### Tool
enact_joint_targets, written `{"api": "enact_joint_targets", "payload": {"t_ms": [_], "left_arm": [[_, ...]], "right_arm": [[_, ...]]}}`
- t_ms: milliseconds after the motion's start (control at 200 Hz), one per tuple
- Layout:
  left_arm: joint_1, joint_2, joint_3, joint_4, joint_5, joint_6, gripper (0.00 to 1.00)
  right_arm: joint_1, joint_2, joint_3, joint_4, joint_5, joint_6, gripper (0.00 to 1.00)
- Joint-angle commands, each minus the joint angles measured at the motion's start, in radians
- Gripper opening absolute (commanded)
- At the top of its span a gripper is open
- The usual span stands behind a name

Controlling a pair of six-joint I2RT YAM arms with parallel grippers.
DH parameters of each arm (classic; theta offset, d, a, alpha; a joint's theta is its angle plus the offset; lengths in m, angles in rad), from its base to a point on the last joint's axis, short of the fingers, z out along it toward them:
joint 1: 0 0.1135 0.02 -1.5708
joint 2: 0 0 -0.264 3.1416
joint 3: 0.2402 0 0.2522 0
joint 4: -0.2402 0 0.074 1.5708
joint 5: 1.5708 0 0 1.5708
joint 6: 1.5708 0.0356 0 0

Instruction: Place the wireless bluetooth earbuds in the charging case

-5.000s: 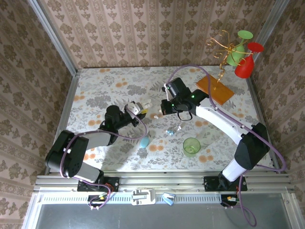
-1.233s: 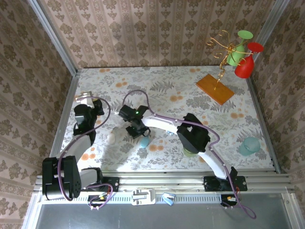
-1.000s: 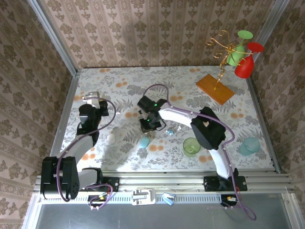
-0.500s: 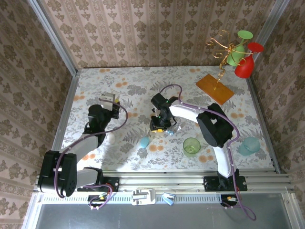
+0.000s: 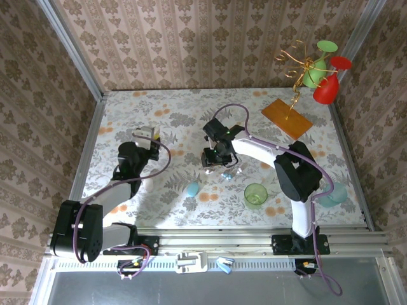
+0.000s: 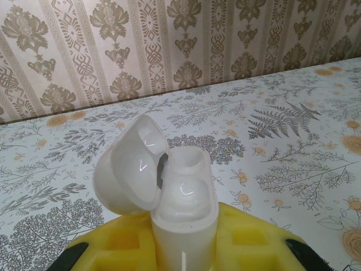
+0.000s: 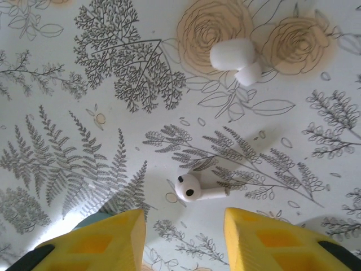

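**White earbud lies loose between parted right jaws**

The right gripper (image 7: 182, 220) hangs over the flower-printed table top (image 7: 67, 141) with its yellow fingers (image 7: 96, 240) parted and gripping nothing. A small white plastic earbud (image 7: 190, 188) lies in line with the gap, just ahead of the fingertips, touching neither. A second white earbud (image 7: 236, 59) lies farther out. The left gripper (image 6: 186, 244) is clamped on an upright white pebble-shaped charging case (image 6: 186, 197), whose lid (image 6: 127, 169) is swung open leftward.
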State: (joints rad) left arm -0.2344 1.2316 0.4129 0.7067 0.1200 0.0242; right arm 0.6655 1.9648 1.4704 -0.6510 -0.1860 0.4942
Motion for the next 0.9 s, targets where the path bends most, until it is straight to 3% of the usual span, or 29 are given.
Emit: {"api": "enact_joint_targets", "payload": {"t_ms": [0,250,565,895], "left_arm": [[-0.003,0.006,-0.010,0.053,0.018,0.020,0.00],[-0.003,-0.010,-0.020,0.050,0.015,0.028,0.00],[-0.003,-0.017,-0.027,0.048,0.010,0.029,0.00],[-0.003,-0.021,-0.035,0.050,0.006,0.031,0.00]], "right_arm": [[0.018,0.012,0.020,-0.036,0.058,-0.034,0.41],[0.055,0.123,0.140,-0.132,0.102,-0.061,0.37],[0.061,0.199,0.191,-0.160,0.058,-0.064,0.19],[0.081,0.127,0.141,-0.128,0.077,-0.129,0.22]]}}
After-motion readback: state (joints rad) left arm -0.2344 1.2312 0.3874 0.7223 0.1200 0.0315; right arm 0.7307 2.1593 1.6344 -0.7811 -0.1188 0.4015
